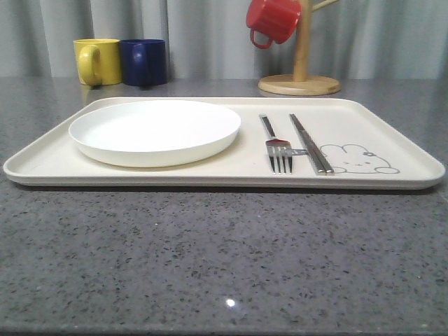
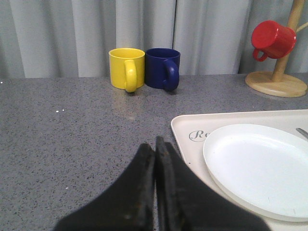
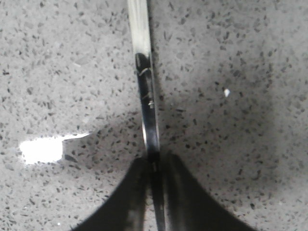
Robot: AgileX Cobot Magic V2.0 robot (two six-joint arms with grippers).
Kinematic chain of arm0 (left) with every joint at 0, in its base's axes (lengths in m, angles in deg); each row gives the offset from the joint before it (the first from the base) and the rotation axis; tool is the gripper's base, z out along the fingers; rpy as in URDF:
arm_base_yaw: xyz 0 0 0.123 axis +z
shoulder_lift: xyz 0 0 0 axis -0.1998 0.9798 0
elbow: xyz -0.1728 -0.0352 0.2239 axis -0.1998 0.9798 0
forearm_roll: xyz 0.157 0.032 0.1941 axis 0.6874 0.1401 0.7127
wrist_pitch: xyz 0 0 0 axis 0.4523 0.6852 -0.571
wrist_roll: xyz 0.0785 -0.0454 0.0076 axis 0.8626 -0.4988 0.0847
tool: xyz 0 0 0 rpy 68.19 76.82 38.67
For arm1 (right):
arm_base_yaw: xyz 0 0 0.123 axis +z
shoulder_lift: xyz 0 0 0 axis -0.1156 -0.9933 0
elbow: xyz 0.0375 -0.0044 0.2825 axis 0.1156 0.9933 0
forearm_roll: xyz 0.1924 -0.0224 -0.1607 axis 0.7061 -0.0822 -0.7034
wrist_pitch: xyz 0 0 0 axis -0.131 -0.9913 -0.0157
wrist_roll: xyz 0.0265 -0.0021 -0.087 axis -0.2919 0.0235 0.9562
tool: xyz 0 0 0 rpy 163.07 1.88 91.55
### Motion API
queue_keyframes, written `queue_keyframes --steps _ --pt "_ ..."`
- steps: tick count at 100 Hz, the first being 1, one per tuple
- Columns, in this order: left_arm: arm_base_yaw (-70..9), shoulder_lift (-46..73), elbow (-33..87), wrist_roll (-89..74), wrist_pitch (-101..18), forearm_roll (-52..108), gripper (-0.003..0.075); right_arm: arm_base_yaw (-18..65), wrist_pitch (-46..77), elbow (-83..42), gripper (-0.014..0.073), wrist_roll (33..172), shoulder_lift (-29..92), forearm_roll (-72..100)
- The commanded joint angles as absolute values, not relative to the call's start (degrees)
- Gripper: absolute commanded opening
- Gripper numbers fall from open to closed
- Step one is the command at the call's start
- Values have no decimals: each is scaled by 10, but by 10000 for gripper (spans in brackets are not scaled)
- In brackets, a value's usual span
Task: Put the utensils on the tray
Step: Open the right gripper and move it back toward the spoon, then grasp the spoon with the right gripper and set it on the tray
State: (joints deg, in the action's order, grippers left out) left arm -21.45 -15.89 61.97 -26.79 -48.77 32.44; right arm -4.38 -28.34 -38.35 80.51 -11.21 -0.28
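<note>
The cream tray (image 1: 392,126) lies across the middle of the grey table. On its right half a silver fork (image 1: 278,150) and a table knife lie side by side next to the rabbit drawing. My right gripper (image 3: 154,161) is closing on the handle of a slim shiny silver utensil (image 3: 147,106), low over the bare speckled tabletop. The utensil's far end runs out of the frame. My left gripper (image 2: 155,144) is shut with nothing in it, above the table just beside the tray's (image 2: 185,127) corner.
A round white plate (image 1: 154,129) fills the tray's left half. A yellow mug (image 1: 98,61) and a blue mug (image 1: 143,61) stand at the back left. A wooden mug stand (image 1: 299,84) with a red mug (image 1: 273,19) is at the back right.
</note>
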Motion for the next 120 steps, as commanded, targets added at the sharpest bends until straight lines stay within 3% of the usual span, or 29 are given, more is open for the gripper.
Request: queue_keyframes --steps 1,8,33,87,120 --pt "-214 -158 603 -272 -531 323 -17 -47 -278 -400 -8 812 -90 -1" --pt "-214 -158 603 -272 -531 323 -17 -47 -285 -404 -50 812 -87 5" --pt "-214 -158 603 -272 -531 323 -17 -27 -327 -441 -48 805 -36 43" --pt "-214 -158 603 -272 -531 323 -17 135 -354 -457 -48 724 14 44" --pt "-214 -158 603 -272 -531 323 -17 171 -344 -457 -48 690 13 42"
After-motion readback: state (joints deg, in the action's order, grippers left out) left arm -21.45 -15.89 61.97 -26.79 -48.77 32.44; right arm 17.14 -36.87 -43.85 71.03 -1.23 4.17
